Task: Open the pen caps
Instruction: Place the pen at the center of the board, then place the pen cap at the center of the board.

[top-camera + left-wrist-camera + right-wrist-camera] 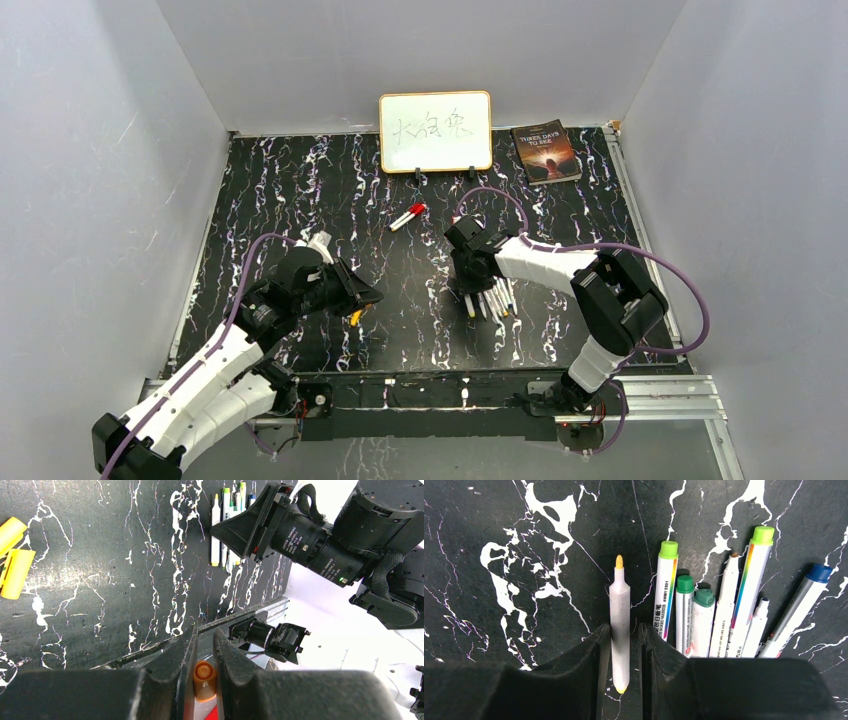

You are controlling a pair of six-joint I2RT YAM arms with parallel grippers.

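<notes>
**Orange cap gripped left, yellow pen lying between parted fingers right**

Top view. Black marbled tabletop [300, 190] inside white walls. A whiteboard [435, 131] and a book [546, 152] stand at the far edge. Two red-capped pens lie side by side near the middle, in front of the whiteboard. The left hand [365, 297] hangs left of centre, with yellow caps [355, 318] on the tabletop just beside it. The right hand [468, 290] is down at the row of pens [495, 300], right of centre.

Left wrist view. The left hand [204, 635] is closed on an orange cap [204, 680], which sits upright between the fingers with its hollow end showing. The yellow caps [15, 567] lie touching each other at the far left. The row of pens [216, 535] shows at the top, partly behind the right arm [320, 550].

Right wrist view. The right hand [624, 627] has its fingers slightly parted. A yellow-tipped pen [620, 610], uncapped, lies between them, with a dark sliver of gap on one side. The row of pens [724, 615] lies just beside it. Four carry green caps, one a blue cap, and two show bare tips.
</notes>
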